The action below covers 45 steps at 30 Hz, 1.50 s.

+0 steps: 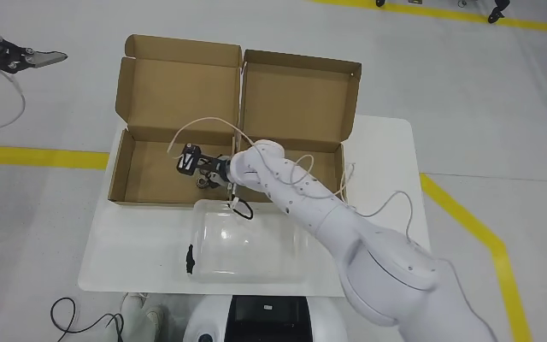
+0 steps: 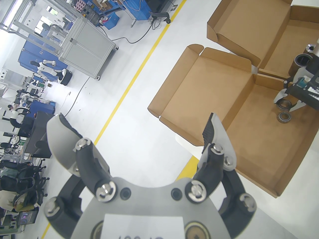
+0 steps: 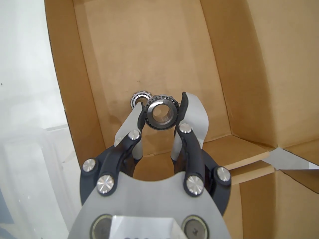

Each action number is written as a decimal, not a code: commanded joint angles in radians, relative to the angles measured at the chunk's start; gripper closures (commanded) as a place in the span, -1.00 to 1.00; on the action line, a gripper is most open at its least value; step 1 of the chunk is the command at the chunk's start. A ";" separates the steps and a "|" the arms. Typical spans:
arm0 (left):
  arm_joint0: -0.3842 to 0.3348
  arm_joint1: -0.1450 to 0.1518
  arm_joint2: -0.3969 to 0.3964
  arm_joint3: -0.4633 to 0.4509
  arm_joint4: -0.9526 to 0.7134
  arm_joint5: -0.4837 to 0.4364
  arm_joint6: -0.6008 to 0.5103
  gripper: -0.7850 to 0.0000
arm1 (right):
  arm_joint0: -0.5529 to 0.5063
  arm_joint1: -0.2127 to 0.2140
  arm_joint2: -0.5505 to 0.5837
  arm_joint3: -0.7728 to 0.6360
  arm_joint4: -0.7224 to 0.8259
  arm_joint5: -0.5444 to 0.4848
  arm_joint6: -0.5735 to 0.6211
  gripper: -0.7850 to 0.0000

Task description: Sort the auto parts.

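Observation:
A steel roller bearing (image 3: pixel 162 115) is clamped between the fingers of my right gripper (image 3: pixel 162 103), low inside the left cardboard box (image 1: pixel 145 175), close to its near wall. A second bearing (image 3: pixel 140 97) lies on the box floor just beyond it. From the left wrist view, the right gripper (image 2: pixel 290 103) hangs over that box with the held bearing (image 2: pixel 284 104) above the loose one (image 2: pixel 284 117). My left gripper (image 2: pixel 135 123) is open and holds nothing, hovering over the floor well off the table's left side (image 1: pixel 43 58).
A second open cardboard box (image 1: pixel 299 111) adjoins the first on the right, with two cylindrical parts (image 2: pixel 300 63) standing in it. A clear plastic bin (image 1: pixel 248 244) sits at the table's near edge. Loose cables (image 1: pixel 205 124) arc over the boxes.

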 commanded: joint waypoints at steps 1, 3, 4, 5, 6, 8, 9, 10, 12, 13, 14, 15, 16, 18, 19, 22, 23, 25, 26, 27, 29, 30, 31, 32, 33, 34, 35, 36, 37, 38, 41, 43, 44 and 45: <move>0.000 0.000 0.000 0.000 0.000 0.000 0.000 -1.00 | 0.004 -0.012 -0.003 0.022 -0.003 0.000 -0.002 0.56; 0.000 0.000 0.000 0.000 0.000 0.000 0.000 -1.00 | 0.008 -0.024 -0.004 0.047 -0.006 -0.001 -0.005 0.47; 0.000 0.000 0.000 0.000 0.000 0.000 0.000 -1.00 | 0.009 -0.029 -0.005 0.059 -0.007 -0.003 -0.006 0.44; 0.000 0.000 0.000 0.000 0.000 0.000 0.000 -1.00 | 0.010 -0.034 -0.004 0.070 -0.007 -0.005 -0.009 0.43; 0.000 0.000 0.000 0.000 0.000 0.000 0.000 -1.00 | 0.011 -0.039 -0.005 0.080 -0.007 -0.007 -0.011 0.42; 0.000 0.000 0.000 0.000 0.000 0.000 0.000 -1.00 | 0.013 -0.048 -0.005 0.097 -0.010 -0.010 -0.016 0.40; 0.000 0.000 0.000 0.000 0.000 0.000 0.000 -1.00 | 0.015 -0.052 -0.005 0.105 -0.011 -0.011 -0.019 0.32; 0.000 0.000 0.000 0.000 0.000 0.000 0.000 -1.00 | 0.016 -0.056 -0.004 0.113 -0.012 -0.012 -0.021 0.18; 0.000 0.000 0.000 0.000 0.000 0.000 0.000 -1.00 | 0.020 -0.063 -0.003 0.126 -0.014 -0.014 -0.026 0.07; 0.000 0.000 0.000 0.000 0.000 0.000 0.000 -1.00 | 0.023 -0.066 -0.001 0.132 -0.014 -0.014 -0.032 0.06; 0.000 0.000 0.000 0.000 0.000 0.000 0.000 -1.00 | 0.027 -0.068 0.002 0.136 -0.013 -0.014 -0.043 0.04; 0.000 0.000 0.000 0.000 0.000 0.000 0.000 -1.00 | 0.031 -0.069 0.004 0.140 -0.013 -0.017 -0.054 0.04; 0.000 0.000 0.000 0.000 0.000 0.000 0.000 -1.00 | 0.035 -0.071 0.006 0.142 -0.014 -0.023 -0.066 0.04; 0.000 0.000 0.000 0.000 0.000 0.000 0.000 -1.00 | 0.045 -0.071 0.015 0.144 -0.009 -0.040 -0.102 0.04; 0.000 0.000 0.000 0.000 0.000 0.000 0.000 -1.00 | 0.050 -0.070 0.022 0.145 -0.002 -0.053 -0.127 0.04; 0.000 0.000 0.000 0.000 0.000 0.000 0.000 -1.00 | 0.062 -0.062 0.036 0.148 0.001 -0.087 -0.195 0.04; 0.000 0.000 0.000 0.000 0.000 0.000 0.000 -1.00 | 0.065 -0.058 0.040 0.147 0.000 -0.100 -0.217 0.04; 0.000 0.000 0.000 0.000 0.000 0.000 0.000 -1.00 | 0.068 -0.050 0.048 0.144 -0.002 -0.122 -0.263 0.03; 0.000 0.000 0.000 0.000 0.000 0.000 0.000 -1.00 | 0.068 -0.044 0.055 0.145 0.002 -0.140 -0.295 0.04; 0.000 0.000 0.000 0.000 0.000 0.000 0.000 -1.00 | 0.067 -0.038 0.063 0.144 0.007 -0.161 -0.330 0.04; 0.000 0.000 0.000 0.000 0.000 0.000 0.000 -1.00 | 0.067 -0.023 0.074 0.145 0.004 -0.196 -0.391 0.06; 0.000 0.000 0.000 0.000 0.000 0.000 0.000 -1.00 | 0.065 -0.016 0.077 0.143 0.000 -0.211 -0.416 0.07; 0.000 0.000 0.000 0.000 0.000 0.000 0.000 -1.00 | 0.062 -0.009 0.082 0.138 -0.003 -0.226 -0.444 0.07; 0.000 0.000 0.000 0.000 0.000 0.000 0.000 -1.00 | 0.060 -0.001 0.087 0.136 -0.007 -0.236 -0.473 0.07; 0.000 0.000 0.000 0.000 0.000 0.000 0.000 -1.00 | 0.059 0.007 0.091 0.133 -0.014 -0.247 -0.499 0.07; 0.000 0.000 0.000 0.000 0.000 0.000 0.000 -1.00 | 0.059 0.016 0.094 0.127 -0.026 -0.256 -0.522 0.07; 0.000 0.000 0.000 0.000 0.000 0.000 0.000 -1.00 | 0.058 0.025 0.095 0.120 -0.041 -0.261 -0.542 0.07; 0.000 0.000 0.000 0.000 0.000 0.000 0.000 -1.00 | 0.056 0.034 0.098 0.110 -0.053 -0.265 -0.563 0.07; 0.000 0.000 0.000 0.000 0.000 0.000 0.000 -1.00 | 0.052 0.044 0.101 0.101 -0.065 -0.269 -0.581 0.06; 0.000 0.000 0.000 0.000 0.000 0.000 0.000 -1.00 | 0.050 0.054 0.104 0.089 -0.077 -0.267 -0.599 0.06; 0.000 0.000 0.000 0.000 0.000 0.000 0.000 -1.00 | 0.037 0.088 0.118 0.046 -0.115 -0.251 -0.634 0.04; 0.000 0.000 0.000 0.000 0.000 0.000 0.000 -1.00 | 0.024 0.114 0.132 0.013 -0.140 -0.232 -0.643 0.04; 0.000 0.000 0.000 0.000 0.000 0.000 0.000 -1.00 | 0.016 0.127 0.141 -0.009 -0.152 -0.223 -0.643 0.04; 0.000 0.000 0.000 0.000 0.000 0.000 0.000 -1.00 | 0.004 0.142 0.150 -0.034 -0.161 -0.216 -0.642 0.04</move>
